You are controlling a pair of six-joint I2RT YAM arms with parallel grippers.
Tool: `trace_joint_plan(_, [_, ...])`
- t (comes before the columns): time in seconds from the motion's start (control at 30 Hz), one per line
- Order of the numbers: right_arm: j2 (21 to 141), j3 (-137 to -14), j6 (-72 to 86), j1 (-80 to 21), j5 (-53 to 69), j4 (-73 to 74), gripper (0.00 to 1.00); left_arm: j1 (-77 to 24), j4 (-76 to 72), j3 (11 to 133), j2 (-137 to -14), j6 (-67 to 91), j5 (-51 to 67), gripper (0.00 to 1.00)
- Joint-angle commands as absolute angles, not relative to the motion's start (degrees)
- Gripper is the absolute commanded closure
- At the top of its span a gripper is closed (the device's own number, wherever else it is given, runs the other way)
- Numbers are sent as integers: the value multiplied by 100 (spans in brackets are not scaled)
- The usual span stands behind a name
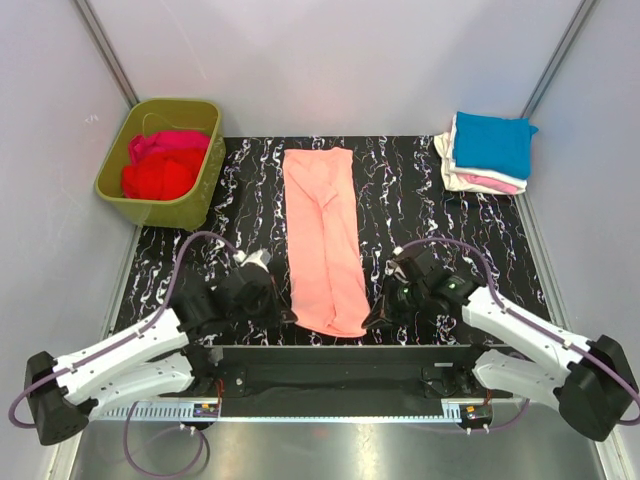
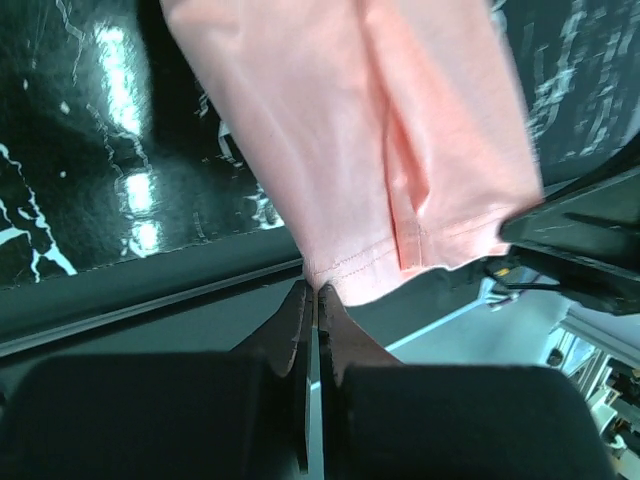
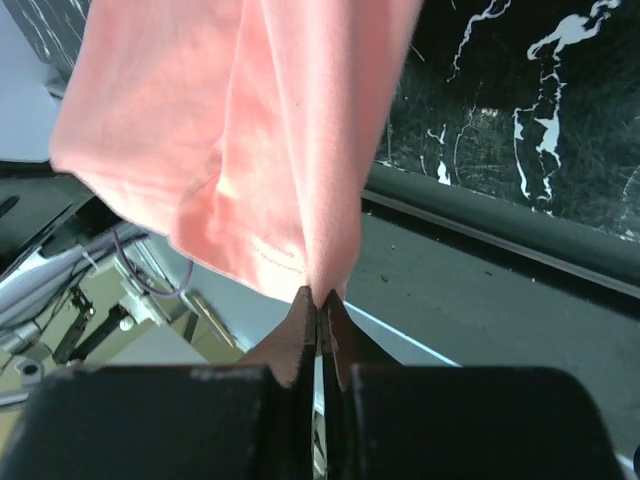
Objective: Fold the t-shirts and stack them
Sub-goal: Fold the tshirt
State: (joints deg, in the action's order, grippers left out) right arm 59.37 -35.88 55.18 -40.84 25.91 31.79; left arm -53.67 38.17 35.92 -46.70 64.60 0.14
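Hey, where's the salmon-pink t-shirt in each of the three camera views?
Top external: salmon-pink t-shirt lies lengthwise at centre.
Left wrist: fills the upper middle, hem pinched in the left claw.
Right wrist: hangs upper left, hem pinched in the right claw.
Shared landmark: black marbled tabletop.

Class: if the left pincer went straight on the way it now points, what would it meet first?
The salmon-pink t-shirt: the left pincer is shut on its near hem, so it would push straight into that cloth. What lies behind it is unclear.
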Motion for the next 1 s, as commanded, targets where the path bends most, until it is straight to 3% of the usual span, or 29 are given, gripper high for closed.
trace_joint_plan(0.0, [5687,-4383,5599,-4140,2085,3919,100,-5405,4508,4332,-4781,6347,-483,100])
trace_joint_plan(0.3, [6863,-5913,4571,-3991,1222,4491,100,-5151,4764,5597,-5773,5679,-905,99])
trace_joint_plan(0.67, [8603,-7398,3437,-2919,1555,4395,100,-4044,4720,6767,-7022,4562,-686,99])
trace_joint_plan(0.97, [10062,-8673,2901,-2655,1793,4509,100,-3182,4456,7391,-8032,3868,-387,99])
